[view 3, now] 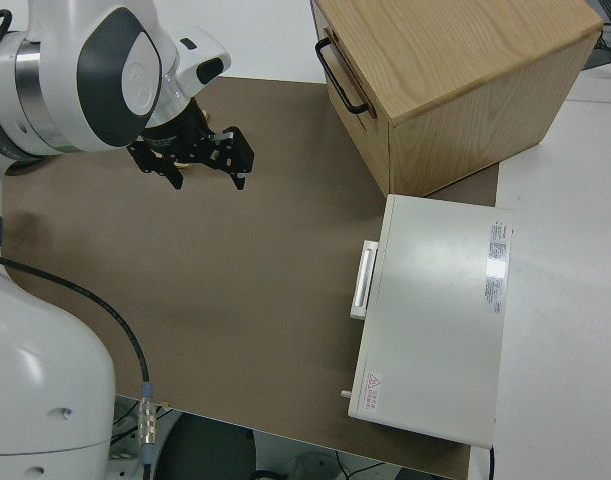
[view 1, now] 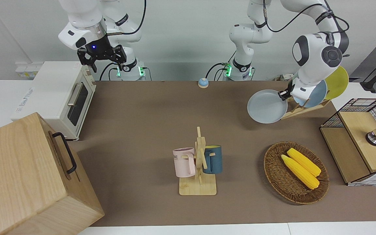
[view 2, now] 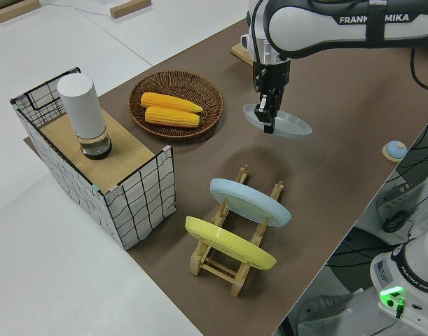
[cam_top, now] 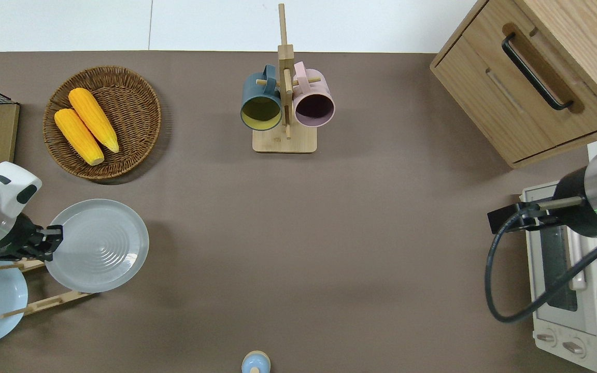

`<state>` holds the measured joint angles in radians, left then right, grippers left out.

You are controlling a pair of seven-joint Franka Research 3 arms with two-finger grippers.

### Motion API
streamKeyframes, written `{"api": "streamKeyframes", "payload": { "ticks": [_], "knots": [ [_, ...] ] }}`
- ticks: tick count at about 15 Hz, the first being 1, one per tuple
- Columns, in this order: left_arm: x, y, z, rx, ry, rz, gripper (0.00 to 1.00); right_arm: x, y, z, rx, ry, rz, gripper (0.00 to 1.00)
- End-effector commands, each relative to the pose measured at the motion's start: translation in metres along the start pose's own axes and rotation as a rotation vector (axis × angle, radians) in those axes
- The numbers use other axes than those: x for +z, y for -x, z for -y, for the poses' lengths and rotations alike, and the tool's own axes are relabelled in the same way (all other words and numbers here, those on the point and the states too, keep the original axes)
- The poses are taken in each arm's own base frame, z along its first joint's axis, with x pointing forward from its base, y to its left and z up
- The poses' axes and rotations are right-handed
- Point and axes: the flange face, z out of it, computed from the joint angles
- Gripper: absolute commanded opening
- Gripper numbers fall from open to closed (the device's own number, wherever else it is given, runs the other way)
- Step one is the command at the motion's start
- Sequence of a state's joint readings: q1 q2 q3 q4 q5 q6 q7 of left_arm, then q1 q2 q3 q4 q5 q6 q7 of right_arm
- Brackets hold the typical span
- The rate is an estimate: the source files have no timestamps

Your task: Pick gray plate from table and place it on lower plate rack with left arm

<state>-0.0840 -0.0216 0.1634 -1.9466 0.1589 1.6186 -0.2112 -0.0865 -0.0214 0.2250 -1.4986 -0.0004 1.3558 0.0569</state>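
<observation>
Light-wood and large, the drawer cabinet (view 1: 28, 176) with its black handle fills the corner of the front view closest to the lens, at the right arm's end of the table (view 1: 148, 117). Beside it, nearer to the robots, sits a white toaster oven (view 1: 60, 98). Midway along the table a wooden mug stand (view 1: 199, 169) carries a pink mug (view 1: 184, 162) and a dark blue mug (view 1: 213, 159). Toward the left arm's end lies a wicker basket (view 1: 273, 176) with two ears of corn (view 1: 300, 169) in it, and just beside it a wire-sided wooden box (view 1: 354, 137) bearing a white cylinder (view 2: 83, 112). A small blue knob (view 1: 203, 82) rests at the table edge nearest the robots.

The left gripper (view 1: 284, 94) pinches the gray plate (view 1: 266, 107) by its rim, fingers pressed onto the edge. The plate hangs in the air, tilted, over bare table next to the end of the lower plate rack (view 2: 231, 262) that points to the table's middle, the plate's gripped edge over that end. That slanted rack already holds a blue plate (view 2: 250, 201) and a yellow plate (view 2: 230, 243), each leaning in its own slot, the yellow one closer to the table's end.

The right gripper (view 1: 101, 58) is parked, its fingers spread apart, with a blue light glowing above it.
</observation>
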Motion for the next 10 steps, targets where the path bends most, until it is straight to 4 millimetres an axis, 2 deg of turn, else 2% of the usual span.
{"api": "streamKeyframes", "payload": {
  "ticks": [1, 5, 6, 9, 10],
  "knots": [
    [-0.009, 0.007, 0.010, -0.060, -0.275, 0.014, 0.00, -0.004, 0.003, -0.004, 0.004, -0.003, 0.005, 0.990],
    [-0.015, 0.016, 0.012, -0.135, -0.547, 0.009, 0.00, -0.004, 0.003, -0.004, 0.004, -0.003, 0.005, 0.987],
    [-0.014, 0.018, 0.005, -0.143, -0.605, 0.003, 0.00, -0.004, 0.004, -0.003, 0.003, -0.003, 0.005, 0.987],
    [0.001, 0.019, -0.001, -0.210, -0.670, 0.000, 0.00, -0.004, 0.003, -0.004, 0.004, -0.003, 0.005, 0.990],
    [0.002, 0.022, -0.010, -0.213, -0.693, 0.001, 0.00, -0.004, 0.003, -0.004, 0.004, -0.003, 0.005, 0.990]
  ]
}}
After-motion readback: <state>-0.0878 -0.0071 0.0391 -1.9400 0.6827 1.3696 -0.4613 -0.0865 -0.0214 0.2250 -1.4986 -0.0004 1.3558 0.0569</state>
